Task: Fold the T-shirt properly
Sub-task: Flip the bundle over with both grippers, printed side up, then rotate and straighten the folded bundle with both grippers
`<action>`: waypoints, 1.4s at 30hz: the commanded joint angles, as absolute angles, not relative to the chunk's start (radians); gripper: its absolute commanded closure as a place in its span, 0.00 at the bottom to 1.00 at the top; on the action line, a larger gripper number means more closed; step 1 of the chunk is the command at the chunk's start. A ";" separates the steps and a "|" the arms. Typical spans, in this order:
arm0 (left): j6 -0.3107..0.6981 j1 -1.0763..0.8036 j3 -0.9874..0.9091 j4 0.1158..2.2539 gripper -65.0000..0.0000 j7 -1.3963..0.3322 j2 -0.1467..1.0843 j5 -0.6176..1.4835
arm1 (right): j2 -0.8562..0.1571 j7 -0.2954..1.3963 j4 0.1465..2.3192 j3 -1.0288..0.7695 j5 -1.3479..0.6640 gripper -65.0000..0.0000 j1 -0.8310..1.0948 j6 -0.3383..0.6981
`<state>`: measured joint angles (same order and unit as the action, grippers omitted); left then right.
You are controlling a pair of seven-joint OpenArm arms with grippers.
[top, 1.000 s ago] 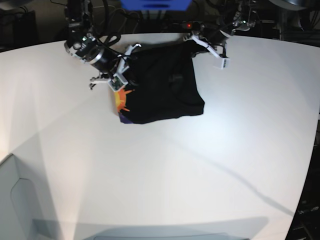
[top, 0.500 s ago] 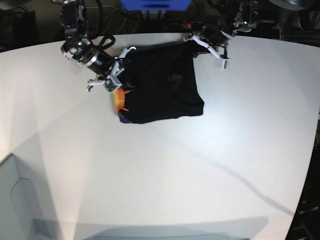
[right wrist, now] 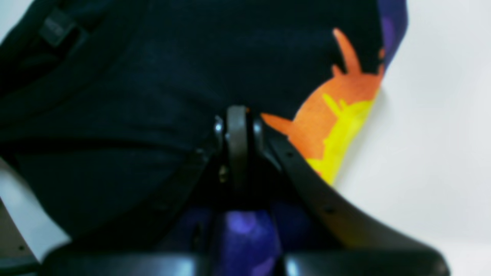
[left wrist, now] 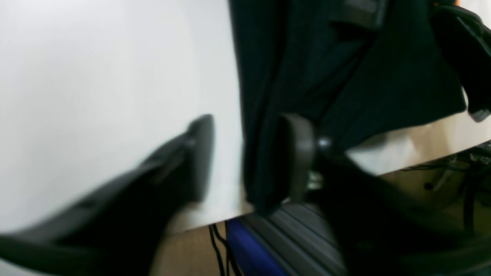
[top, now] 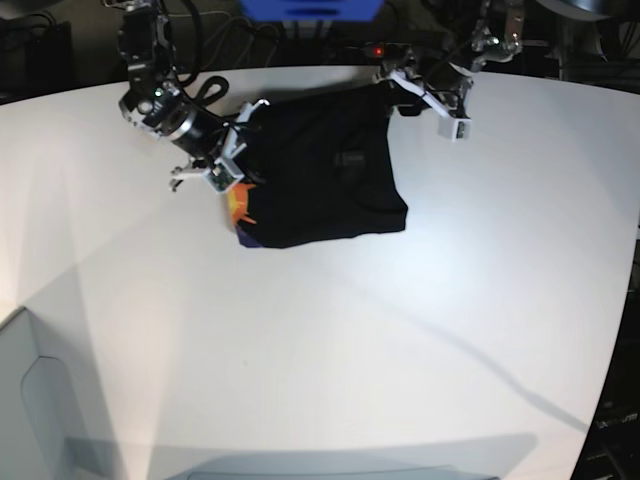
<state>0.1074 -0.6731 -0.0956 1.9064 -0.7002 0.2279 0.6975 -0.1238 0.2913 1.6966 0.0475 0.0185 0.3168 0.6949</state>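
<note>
The black T-shirt (top: 320, 170) lies folded at the far side of the white table (top: 350, 320). Its orange, yellow and purple print (right wrist: 330, 111) peeks out at the fold's left edge. My right gripper (right wrist: 238, 126) is shut, and its tips pinch the edge of the top black layer (right wrist: 153, 76) beside the print. In the base view it sits at the shirt's left side (top: 238, 172). My left gripper (left wrist: 247, 157) is open at the shirt's far right corner (top: 392, 88). The cloth's edge (left wrist: 261, 153) hangs loosely between the two spread fingers, right at the table's rim.
The table's far edge (left wrist: 230, 214) runs just behind the left gripper, with a blue object (left wrist: 249, 249) and cables below it. A blue box (top: 310, 8) stands behind the table. A white bin (top: 30, 400) sits at the near left corner.
My left gripper has opened and let go of the shirt's far right edge. The right arm has moved slightly down and left, still shut, and less of the orange print shows.
</note>
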 commanded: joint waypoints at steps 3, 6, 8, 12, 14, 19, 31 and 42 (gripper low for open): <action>0.120 -0.704 -0.108 1.975 0.31 -0.676 0.232 0.710 | -0.127 0.265 1.773 0.042 0.001 1.00 0.314 0.698; 0.124 -0.704 -0.176 1.998 0.30 -0.673 0.220 0.727 | -0.127 0.265 1.831 0.042 0.001 1.00 0.320 0.698; 0.125 -0.691 -0.222 1.994 0.30 -0.673 0.203 0.769 | -0.127 0.265 1.867 0.042 0.001 1.00 0.325 0.698; 0.125 -0.644 -0.271 1.992 0.30 -0.682 0.188 0.852 | -0.127 0.266 1.914 0.042 0.002 1.00 0.341 0.698; 0.125 -0.605 -0.268 1.974 0.30 -0.684 0.186 0.878 | -0.127 0.266 1.925 0.042 0.002 1.00 0.344 0.698; 0.124 -0.521 -0.213 1.871 0.30 -0.684 0.186 0.914 | -0.127 0.332 1.925 0.042 0.004 1.00 0.340 0.698; 0.127 -0.433 -0.067 1.659 0.31 -0.676 0.189 0.952 | -0.128 0.358 1.925 0.039 0.007 1.00 0.341 0.698; 0.127 -0.294 0.018 1.531 0.98 -0.711 0.229 0.932 | -0.122 0.357 1.979 -0.185 0.005 1.00 0.318 0.698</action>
